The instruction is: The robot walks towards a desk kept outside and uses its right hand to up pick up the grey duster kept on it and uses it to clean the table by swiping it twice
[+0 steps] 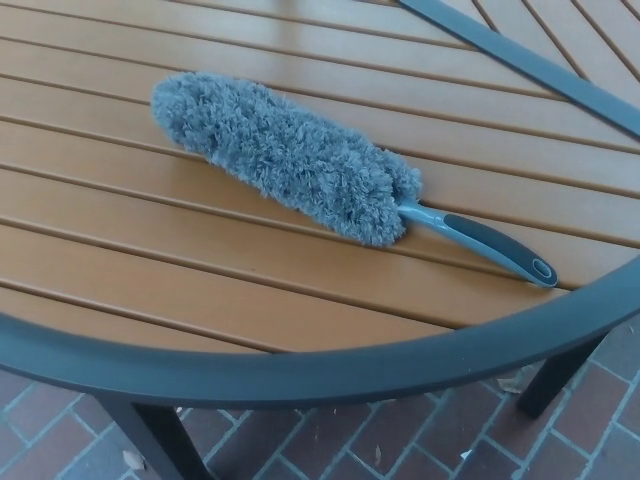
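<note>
Grey duster (285, 155) lies alone on slatted table (200, 280); no robot hand visible.

Soft, even daylight; faint sheen on the table (200, 260) slats, slightly soft focus, weak shadows

Left robot hand: was not in view; no part of it came in from the picture's left side.
Right robot hand: was not in view; no part of it came in from the picture's right side.
Arms and wrists: neither forearm nor wrist showed anywhere in the head view.
Pose: could not be told for either arm, since both lay outside the picture.
Open or closed: could not be told for either robot hand.
Contact: no part of the robot touched or held anything that the head view showed.
</note>
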### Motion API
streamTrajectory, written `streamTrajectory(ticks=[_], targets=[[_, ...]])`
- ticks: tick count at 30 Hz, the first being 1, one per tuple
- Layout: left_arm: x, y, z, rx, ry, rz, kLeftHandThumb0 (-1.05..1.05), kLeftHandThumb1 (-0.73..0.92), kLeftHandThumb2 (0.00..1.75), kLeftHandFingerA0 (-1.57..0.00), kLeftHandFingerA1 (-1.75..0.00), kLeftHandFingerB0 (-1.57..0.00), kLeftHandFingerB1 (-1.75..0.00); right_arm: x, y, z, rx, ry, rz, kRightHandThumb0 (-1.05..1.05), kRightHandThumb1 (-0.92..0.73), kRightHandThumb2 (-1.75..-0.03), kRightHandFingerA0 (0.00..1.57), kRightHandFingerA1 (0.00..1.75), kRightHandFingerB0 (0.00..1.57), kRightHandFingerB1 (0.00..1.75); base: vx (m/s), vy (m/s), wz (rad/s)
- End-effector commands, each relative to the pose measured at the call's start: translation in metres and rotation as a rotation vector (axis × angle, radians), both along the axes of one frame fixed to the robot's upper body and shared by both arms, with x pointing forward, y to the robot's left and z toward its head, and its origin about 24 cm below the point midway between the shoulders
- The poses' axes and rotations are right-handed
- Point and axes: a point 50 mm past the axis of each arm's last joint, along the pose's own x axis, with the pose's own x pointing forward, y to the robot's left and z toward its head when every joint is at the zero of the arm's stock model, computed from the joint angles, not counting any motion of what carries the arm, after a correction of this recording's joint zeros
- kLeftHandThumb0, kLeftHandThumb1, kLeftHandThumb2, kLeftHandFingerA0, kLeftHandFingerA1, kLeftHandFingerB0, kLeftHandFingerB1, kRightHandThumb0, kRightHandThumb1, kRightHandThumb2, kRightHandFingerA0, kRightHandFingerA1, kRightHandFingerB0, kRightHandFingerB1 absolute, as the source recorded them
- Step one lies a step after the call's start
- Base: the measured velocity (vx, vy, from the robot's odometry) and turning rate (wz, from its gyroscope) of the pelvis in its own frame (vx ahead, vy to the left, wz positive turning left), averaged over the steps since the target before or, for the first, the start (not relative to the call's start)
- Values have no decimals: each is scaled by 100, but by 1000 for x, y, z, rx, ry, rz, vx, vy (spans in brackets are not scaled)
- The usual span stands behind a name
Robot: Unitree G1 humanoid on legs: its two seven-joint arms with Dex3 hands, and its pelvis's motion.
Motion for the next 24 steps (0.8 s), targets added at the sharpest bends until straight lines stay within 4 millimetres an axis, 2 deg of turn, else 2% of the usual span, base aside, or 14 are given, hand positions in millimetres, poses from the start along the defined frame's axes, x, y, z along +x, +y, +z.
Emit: streamTrajectory(ticks=[1, 2, 3, 6, 9, 10, 11, 12, 13, 16, 18, 19, 20, 24], targets=[[-3, 9, 9, 52, -41, 11, -74, 42, 79, -23, -45, -19, -40, -157, -130, -43, 348, -208, -613, -85, -53, -92, 0, 41, 0, 30, 0, 0, 0], [-4, 10, 9, 48, -44, 14, -72, 42, 79, -23, -46, -19, -40, -162, -134, -54, 366, -198, -650, -83, -54, -93, 0, 44, 0, 32, 0, 0, 0], [-4, 10, 9, 48, -41, 18, -70, 53, 57, -27, -36, -24, -30, -169, -139, -69, 384, -186, -702, -83, -54, -94, 0, 45, 0, 31, 0, 0, 0], [-6, 11, 9, 60, -22, 10, -71, 53, 58, -26, -37, -23, -30, -175, -145, -89, 455, -188, -777, -86, -54, -91, 0, 40, 0, 30, 0, 0, 0], [-6, 11, 9, 63, -18, 6, -71, 53, 58, -26, -37, -23, -30, -176, -147, -94, 484, -193, -797, -86, -54, -91, 0, 40, 0, 30, 0, 0, 0], [-9, 11, 8, 57, -11, 19, -73, 52, 57, -22, -36, -25, -30, -172, -147, -114, 487, -171, -853, -85, -54, -94, 0, 44, 0, 31, 0, 0, 0], [-9, 11, 8, 54, -6, 21, -73, 52, 58, -18, -36, -24, -30, -171, -146, -122, 501, -167, -874, -77, -66, -65, 0, 14, 0, 28, 0, 0, 0], [-10, 11, 8, 53, -3, 22, -73, 52, 58, -18, -36, -24, -30, -171, -146, -127, 511, -167, -886, -77, -66, -65, 0, 14, 0, 28, 0, 0, 0], [-10, 11, 8, 56, 1, 25, -74, 43, 78, -14, -45, -19, -40, -170, -143, -136, 535, -168, -912, -82, -54, -92, 0, 43, 0, 28, 0, 0, 0], [-12, 12, 8, 60, 5, 29, -74, 43, 78, -14, -45, -19, -40, -169, -138, -148, 563, -173, -948, -82, -54, -92, 0, 43, 0, 28, 0, 0, 0], [-14, 12, 6, 53, 21, 60, -72, 43, 79, -9, -46, -21, -41, -170, -129, -174, 610, -167, -1031, -86, -55, -91, 0, 45, 0, 28, 0, 0, 0], [-16, 12, 6, 45, 19, 66, -69, 43, 77, -6, -44, -18, -41, -172, -125, -183, 618, -153, -1049, -79, -71, -65, 0, 48, 0, 12, 0, 0, 0], [-17, 12, 6, 39, 15, 77, -68, 42, 76, -9, -45, -20, -41, -175, -122, -189, 639, -146, -1066, -95, -58, -90, 0, 43, 0, 18, 0, 0, 0], [-21, 12, 5, 25, 11, 95, -65, 42, 75, -12, -46, -17, -40, -182, -114, -205, 698, -114, -1102, -94, -58, -91, 0, 39, 0, 20, 0, 0, 0]])
